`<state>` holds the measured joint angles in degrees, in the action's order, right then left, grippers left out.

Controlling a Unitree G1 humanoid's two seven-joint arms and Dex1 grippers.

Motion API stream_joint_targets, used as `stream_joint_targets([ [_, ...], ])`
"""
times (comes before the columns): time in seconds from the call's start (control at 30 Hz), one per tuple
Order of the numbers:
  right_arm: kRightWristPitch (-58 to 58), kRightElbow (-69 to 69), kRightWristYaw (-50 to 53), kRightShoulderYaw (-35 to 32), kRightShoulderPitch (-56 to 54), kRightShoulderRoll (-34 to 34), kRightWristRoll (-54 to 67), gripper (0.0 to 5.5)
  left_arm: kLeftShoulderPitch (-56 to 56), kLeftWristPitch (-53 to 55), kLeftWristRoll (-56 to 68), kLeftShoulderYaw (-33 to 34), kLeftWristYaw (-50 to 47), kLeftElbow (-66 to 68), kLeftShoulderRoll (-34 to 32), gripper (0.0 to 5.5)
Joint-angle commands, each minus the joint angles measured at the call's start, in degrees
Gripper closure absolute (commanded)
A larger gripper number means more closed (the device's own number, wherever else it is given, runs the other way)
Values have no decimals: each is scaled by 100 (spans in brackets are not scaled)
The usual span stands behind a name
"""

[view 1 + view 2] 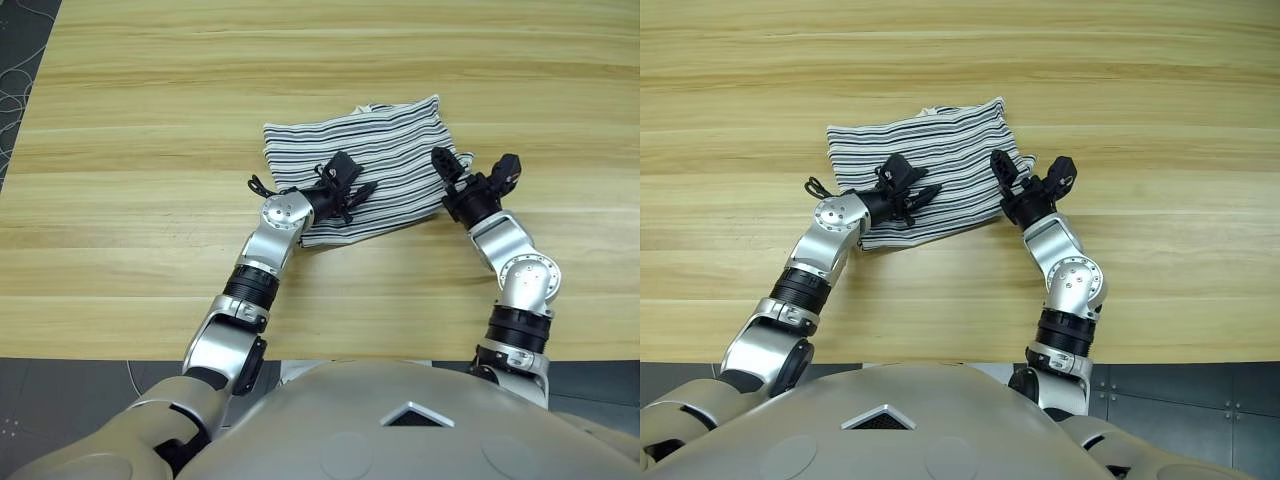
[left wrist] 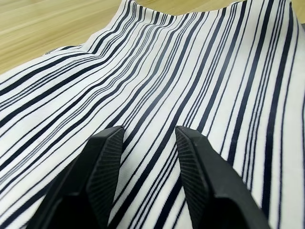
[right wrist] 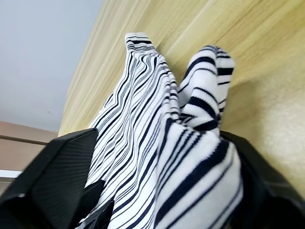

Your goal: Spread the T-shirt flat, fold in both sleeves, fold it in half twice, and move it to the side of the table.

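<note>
A folded black-and-white striped T-shirt [image 1: 370, 145] lies in a compact rectangle on the wooden table [image 1: 140, 120]. My left gripper [image 1: 354, 182] hovers low over the shirt's near left part. Its fingers [image 2: 107, 157] stand a little apart just above the cloth [image 2: 190, 71], with nothing between them, so it is open. My right gripper [image 1: 476, 166] is at the shirt's near right corner, open wide. In the right wrist view a bunched edge of the shirt [image 3: 190, 124] sits between the two spread fingers [image 3: 57, 176].
Bare wood surrounds the shirt on all sides, widest to the left and right. The table's left edge [image 1: 28, 110] meets a dark floor with thin cables [image 1: 12, 90].
</note>
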<state>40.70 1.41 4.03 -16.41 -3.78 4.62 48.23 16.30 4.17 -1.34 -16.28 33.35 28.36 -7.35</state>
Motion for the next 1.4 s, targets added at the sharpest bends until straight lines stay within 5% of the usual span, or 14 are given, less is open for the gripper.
stream_joint_targets([
  [0.03,63,-346,82,121,151,110,-258,237,-197,292,-104,-37,5,169,-108,349],
  [0.63,-360,-311,-170,143,89,-15,-515,531,-56,315,28,183,-15,-189,-167,349],
  [0.9,-662,-692,-252,-200,-204,-298,-691,534,-916,1471,826,1136,12,-3036,-916,349],
  [1.4,-735,-613,-419,-149,-185,-285,-818,534,-1077,969,198,437,-251,-1559,-818,349],
])
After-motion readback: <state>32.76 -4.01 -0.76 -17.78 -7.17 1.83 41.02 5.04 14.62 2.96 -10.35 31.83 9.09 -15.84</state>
